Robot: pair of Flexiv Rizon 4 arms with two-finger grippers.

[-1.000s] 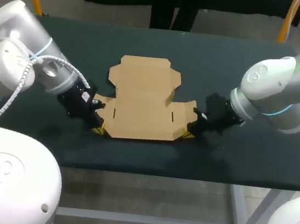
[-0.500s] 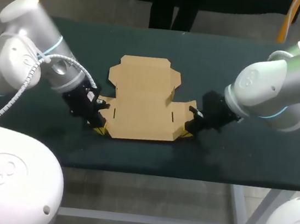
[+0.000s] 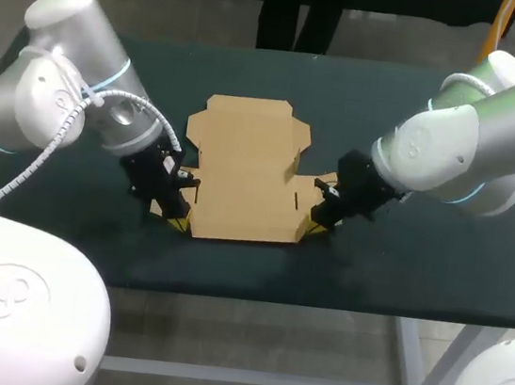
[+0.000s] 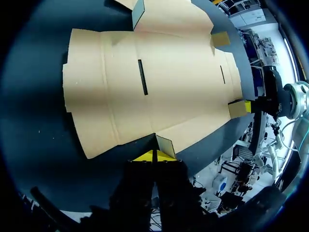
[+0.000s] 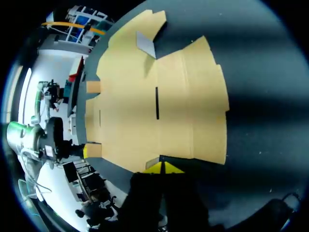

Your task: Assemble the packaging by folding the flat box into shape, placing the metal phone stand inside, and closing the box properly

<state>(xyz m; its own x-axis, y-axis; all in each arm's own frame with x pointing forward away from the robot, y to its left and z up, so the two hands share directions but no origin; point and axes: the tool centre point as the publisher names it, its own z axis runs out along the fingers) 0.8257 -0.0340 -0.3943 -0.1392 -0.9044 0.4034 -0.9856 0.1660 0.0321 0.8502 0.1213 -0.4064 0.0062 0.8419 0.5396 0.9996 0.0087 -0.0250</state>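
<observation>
Box [image 3: 241, 176]: flat sheet, unfolded, lying on the table [image 3: 401, 259] between the two grippers. Phone stand: not visible in any view.

Left gripper [image 3: 176, 223]: tips pressed together, no gap showing. Left corner flap [image 4: 164, 144] stands tilted up just ahead of the tips, touching them. Cannot tell whether its edge is nipped or only pushed.

Right gripper [image 3: 313, 226]: same state, tips together. Right corner flap [image 5: 152, 162] is raised just ahead of them and beside the sheet's edge.

Risks, as judged:
- Closed tips have no firm hold. A flap could slide off the tips and drop flat, so the fold would be lost.
- Both grippers bear inward from opposite corners. If one pushes harder, the loose sheet may skid or turn toward the other.
- Nothing pins the middle. Inward pressure could bow the panel between the grippers instead of bending it at the creases.
- Tips sit low at the table, so one could ride over the cardboard edge and crush it.
</observation>
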